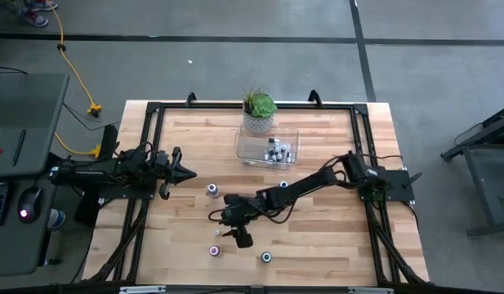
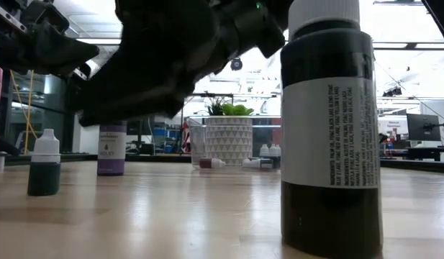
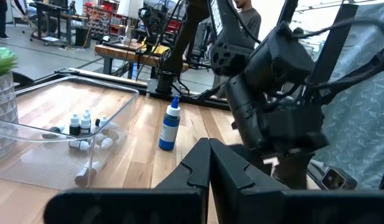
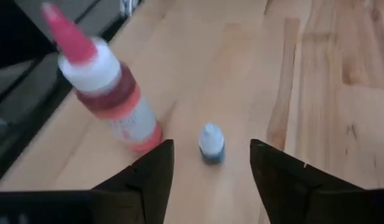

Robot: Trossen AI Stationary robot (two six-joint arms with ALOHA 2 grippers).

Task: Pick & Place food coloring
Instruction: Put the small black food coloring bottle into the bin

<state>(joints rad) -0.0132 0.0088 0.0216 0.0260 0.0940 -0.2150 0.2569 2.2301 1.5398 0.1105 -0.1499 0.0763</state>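
Observation:
My right gripper [image 1: 239, 237] [image 4: 211, 163] hangs open and low over the table's near middle. Its fingers are still above and short of a tiny white-capped bottle [image 4: 211, 144] [image 1: 220, 233] without touching it. That bottle stands upright on its base. A red bottle with a pink tip [image 4: 107, 93] [image 1: 214, 251] stands close beside it. Other food coloring bottles stand apart: a purple one [image 1: 211, 189] [image 2: 111, 149], a blue one [image 3: 171, 124] [image 1: 283, 184], a dark one [image 1: 266, 257] [image 2: 329, 129]. Several more lie in the clear tray [image 1: 245, 153]. My left gripper [image 1: 185, 171] [image 3: 209, 155] waits shut at the table's left.
A potted green plant [image 1: 258, 110] stands at the far edge behind the tray. A black frame [image 1: 153, 110] runs round the tabletop. Bare wood lies right of the dark bottle and between the two arms. A person [image 3: 248, 18] stands in the room beyond the table.

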